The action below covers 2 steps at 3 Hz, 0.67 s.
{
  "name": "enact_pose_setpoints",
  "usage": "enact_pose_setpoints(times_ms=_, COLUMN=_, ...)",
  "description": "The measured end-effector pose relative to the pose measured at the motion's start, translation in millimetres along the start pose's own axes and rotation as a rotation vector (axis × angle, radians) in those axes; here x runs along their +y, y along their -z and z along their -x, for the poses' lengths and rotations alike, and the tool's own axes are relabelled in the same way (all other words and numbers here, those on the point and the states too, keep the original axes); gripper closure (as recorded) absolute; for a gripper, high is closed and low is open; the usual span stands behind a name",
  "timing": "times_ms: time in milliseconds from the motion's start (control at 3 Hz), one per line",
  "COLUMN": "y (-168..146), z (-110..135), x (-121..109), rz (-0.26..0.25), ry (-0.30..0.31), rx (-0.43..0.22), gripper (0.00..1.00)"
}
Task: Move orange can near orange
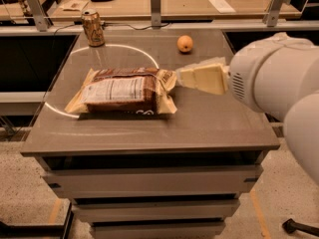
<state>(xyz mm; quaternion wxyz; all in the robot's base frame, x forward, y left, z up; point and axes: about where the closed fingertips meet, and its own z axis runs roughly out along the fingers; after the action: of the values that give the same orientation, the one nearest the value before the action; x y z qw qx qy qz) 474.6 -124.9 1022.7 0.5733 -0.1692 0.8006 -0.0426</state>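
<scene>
Grey rectangular tabletop (199, 126) on a stack of drawers, filling the middle of the frame, with a thin white curved line (130, 48) marked across its left half. Bulky white robot arm (274, 76) entering from the right edge of the frame. Flat brown-and-tan plastic snack bag (124, 90) lying label-up left of centre, across the white line. Cream-coloured pincer (183, 76) at the end of the arm, pointing left, above the tabletop at centre right, its tip just beside the right end of the bag; whether it is wide or narrow cannot be told. Small cylindrical golden-orange can (93, 28) with a silver top, upright at the upper left corner of the tabletop, well apart from the pincer. Small round orange fruit (185, 43) near the upper edge, right of centre, well apart from the can and above the pincer in the frame.
</scene>
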Motion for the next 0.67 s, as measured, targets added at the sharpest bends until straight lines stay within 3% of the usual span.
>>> enact_pose_setpoints(times_ms=333, y=8.6, z=19.2, x=35.0, rz=0.001, ry=-0.054, rx=-0.003, gripper=0.00)
enact_pose_setpoints(times_ms=667, y=7.4, z=21.1, x=43.4, rz=0.013, ry=-0.073, rx=-0.003, gripper=0.00)
